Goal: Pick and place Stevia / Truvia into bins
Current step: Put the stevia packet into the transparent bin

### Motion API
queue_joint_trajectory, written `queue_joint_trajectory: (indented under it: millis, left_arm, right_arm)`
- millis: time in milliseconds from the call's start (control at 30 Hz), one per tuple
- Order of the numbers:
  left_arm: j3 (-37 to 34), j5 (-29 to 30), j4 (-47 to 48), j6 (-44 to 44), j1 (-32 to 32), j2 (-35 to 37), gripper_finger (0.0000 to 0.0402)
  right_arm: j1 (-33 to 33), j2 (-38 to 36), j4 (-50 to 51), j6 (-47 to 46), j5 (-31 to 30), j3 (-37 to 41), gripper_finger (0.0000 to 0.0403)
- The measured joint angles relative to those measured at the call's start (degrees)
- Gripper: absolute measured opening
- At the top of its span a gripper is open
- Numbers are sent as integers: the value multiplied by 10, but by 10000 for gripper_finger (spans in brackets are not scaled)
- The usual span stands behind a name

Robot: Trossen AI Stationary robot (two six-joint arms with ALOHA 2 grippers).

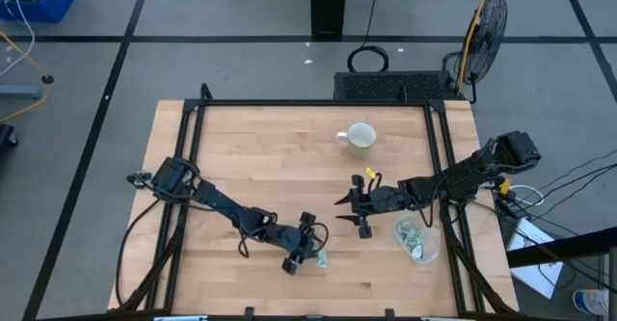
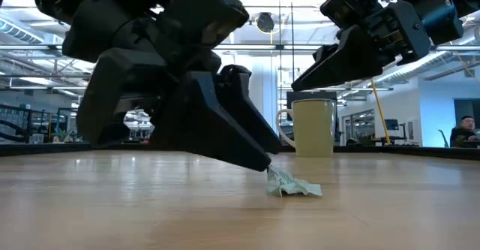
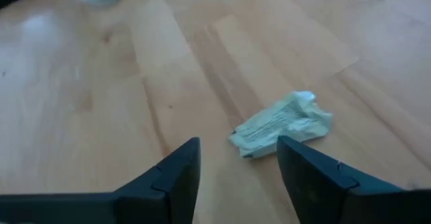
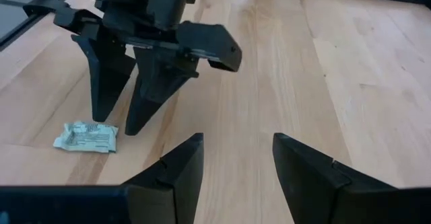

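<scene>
One sachet (image 3: 281,124) is left loose on the bench (image 1: 270,157); several are seen in the bin (image 1: 416,240). Left fingers (image 3: 178,173) apart beside the sachet; right fingers (image 4: 178,170) apart, empty.

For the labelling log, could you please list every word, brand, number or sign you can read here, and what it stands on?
No text can be read.
Crumpled sachet on the table, just ahead of the left gripper: dark lines of print, too blurred to read.
Sachets in the clear tub: too small to read.
White mug: no marking visible.
Right gripper: small yellow tag, no text readable.
</scene>
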State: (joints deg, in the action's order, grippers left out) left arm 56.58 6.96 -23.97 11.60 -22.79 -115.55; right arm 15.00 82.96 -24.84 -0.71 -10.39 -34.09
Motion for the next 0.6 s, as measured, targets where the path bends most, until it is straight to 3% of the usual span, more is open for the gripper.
queue_joint_trajectory:
  millis: [233,600]
  left_arm:
    - [0,-49,-13,10,8,-9,181]
    - [4,-62,-45,19,21,-39,164]
  right_arm:
    - [0,0,-1,0,0,0,169]
    - [0,0,1,1,0,0,169]
